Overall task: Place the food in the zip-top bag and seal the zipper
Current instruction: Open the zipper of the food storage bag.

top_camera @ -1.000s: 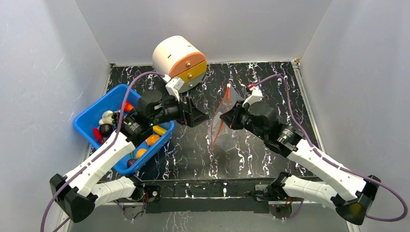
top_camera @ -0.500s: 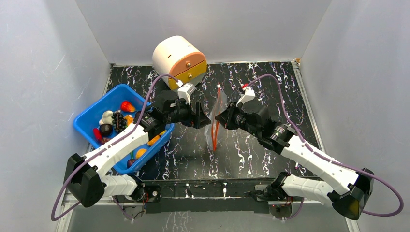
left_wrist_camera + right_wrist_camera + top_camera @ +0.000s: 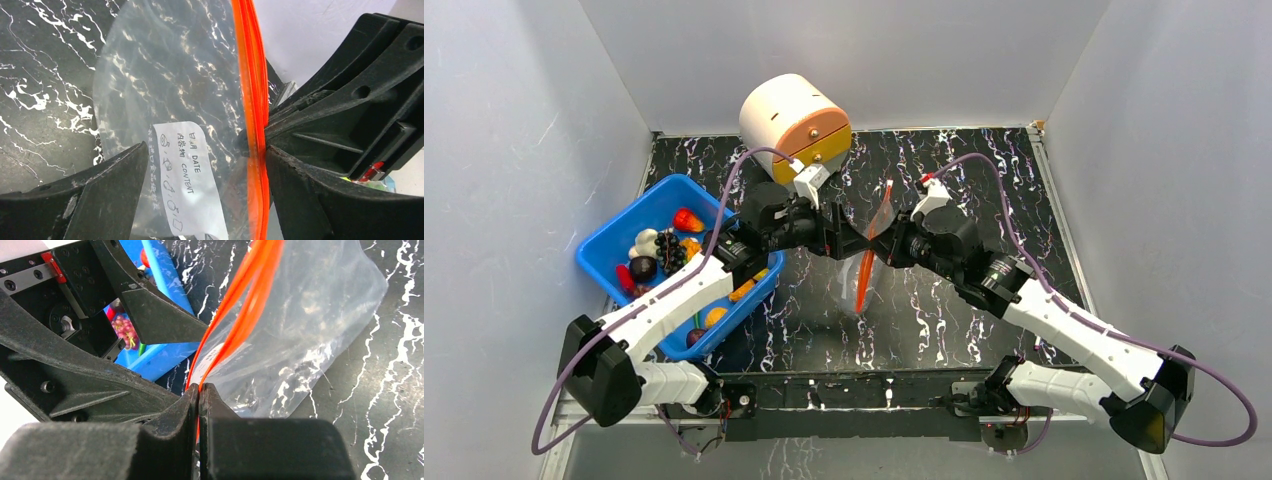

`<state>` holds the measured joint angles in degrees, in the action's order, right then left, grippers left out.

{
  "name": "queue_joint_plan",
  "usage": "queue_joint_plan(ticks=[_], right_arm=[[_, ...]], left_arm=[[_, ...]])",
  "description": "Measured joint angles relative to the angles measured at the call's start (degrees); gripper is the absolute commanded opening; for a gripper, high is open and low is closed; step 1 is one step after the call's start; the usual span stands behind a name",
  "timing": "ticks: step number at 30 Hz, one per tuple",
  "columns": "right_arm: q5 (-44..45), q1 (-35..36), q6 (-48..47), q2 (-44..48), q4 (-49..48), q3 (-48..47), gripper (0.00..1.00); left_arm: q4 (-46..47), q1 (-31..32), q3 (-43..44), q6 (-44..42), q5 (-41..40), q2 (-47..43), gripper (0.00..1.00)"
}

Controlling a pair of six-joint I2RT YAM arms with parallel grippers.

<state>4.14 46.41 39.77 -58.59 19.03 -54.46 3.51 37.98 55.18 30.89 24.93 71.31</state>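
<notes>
Pinching the zipper, the right gripper holds the zip-top bag over the bench; the left gripper gapes wide astride the bag's mouth. The food lies in the blue bin.

top: high, wide, looking down | wrists: close-up, facing each other | shared: zip-top bag

Both arms stretch from the near edge of the tabletop toward its middle, and their wrists face each other. The left gripper stands with its jaws spread wide. The right gripper is pinched tight on the zip-top bag.
</notes>
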Motion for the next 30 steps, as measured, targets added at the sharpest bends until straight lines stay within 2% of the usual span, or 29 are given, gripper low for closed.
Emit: queue_joint_plan(ticks=[5, 9, 10, 12, 14, 15, 17, 23, 30], right_arm=[[0.9, -0.1, 0.0, -0.2, 1.0, 0.8, 0.0], [1.1, -0.1, 0.2, -0.3, 1.4, 0.8, 0.0], [1.1, -0.1, 0.3, -0.3, 1.4, 0.8, 0.0], [1.1, -0.1, 0.5, -0.3, 1.5, 0.8, 0.0], [1.1, 0.0, 0.7, -0.2, 1.5, 0.8, 0.0], [1.2, 0.0, 0.7, -0.2, 1.5, 0.8, 0.0], [1.4, 0.0, 0.6, 0.2, 1.9, 0.8, 0.0], [3.8, 0.0, -0.8, 2.8, 5.6, 0.4, 0.0], [13.0, 0.0, -1.3, 4.9, 13.3, -2.9, 0.0]], left_arm=[[-0.1, 0.0, 0.0, 0.0, 1.1, 2.2, 0.87], [0.2, 0.0, -0.2, -0.1, 1.5, 2.3, 0.76], [0.5, 0.0, -0.6, -0.4, 1.4, 2.1, 0.71], [0.3, 0.0, -1.1, -1.0, 0.7, 1.6, 0.54], [-0.7, 0.0, -1.3, -2.1, -0.6, 1.3, 0.3], [-1.5, 0.0, -1.3, -3.0, -1.5, 1.2, 0.21], [-3.2, 0.0, -1.3, -4.6, -3.7, 1.2, 0.1], [-8.0, 0.0, -1.3, -7.3, -8.4, 0.5, 0.09], [-10.6, 0.0, -1.3, -7.3, -15.2, -4.2, 0.07]])
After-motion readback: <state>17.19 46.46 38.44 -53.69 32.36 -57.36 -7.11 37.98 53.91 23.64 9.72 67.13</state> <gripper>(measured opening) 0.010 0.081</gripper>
